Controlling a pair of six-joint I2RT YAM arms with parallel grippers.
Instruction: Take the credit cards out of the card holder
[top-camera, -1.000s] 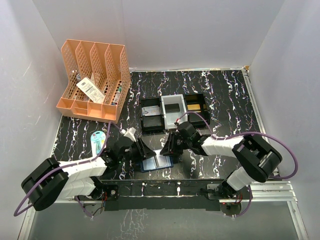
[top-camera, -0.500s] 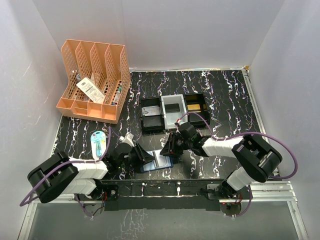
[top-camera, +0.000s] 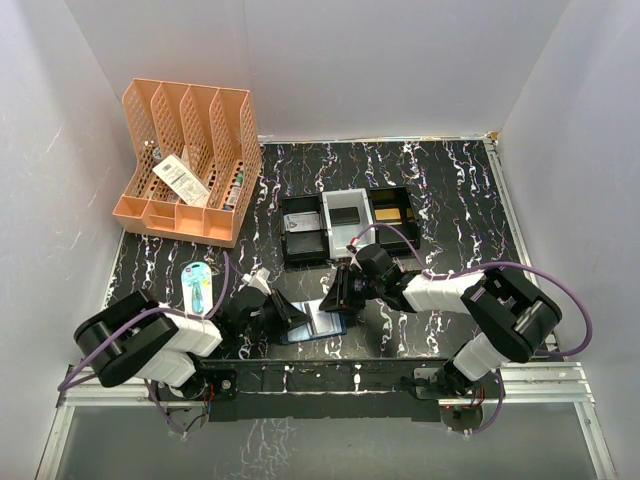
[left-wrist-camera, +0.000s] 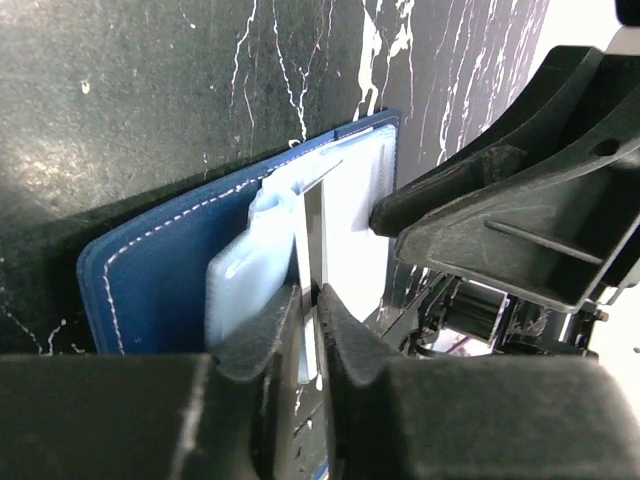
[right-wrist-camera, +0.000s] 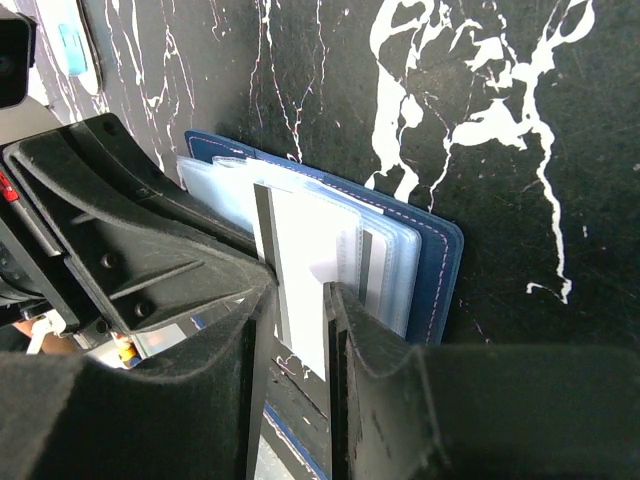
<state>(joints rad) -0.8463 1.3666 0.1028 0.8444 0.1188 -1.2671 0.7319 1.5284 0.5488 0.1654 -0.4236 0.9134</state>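
Note:
The navy card holder (top-camera: 318, 327) lies open on the table near the front edge, its clear sleeves fanned out (right-wrist-camera: 395, 265). A white credit card (right-wrist-camera: 300, 250) with a dark stripe sticks out of the sleeves. My left gripper (top-camera: 288, 318) comes in from the left. In the left wrist view its jaws (left-wrist-camera: 311, 292) are pinched on that card's thin striped edge, beside a pale sleeve (left-wrist-camera: 235, 285). My right gripper (top-camera: 340, 297) faces it from the right. Its jaws (right-wrist-camera: 298, 292) stand narrowly apart, with the white card lying just beyond their tips.
Behind the holder stands a row of black and grey trays (top-camera: 345, 222) with small items inside. A peach file organiser (top-camera: 185, 160) fills the back left. A pale blue oval case (top-camera: 197, 283) lies behind my left arm. White walls close in both sides.
My left gripper's jaws have closed onto the card's edge, and the left arm's elbow has swung in closer. The right arm and the holder have stayed put.

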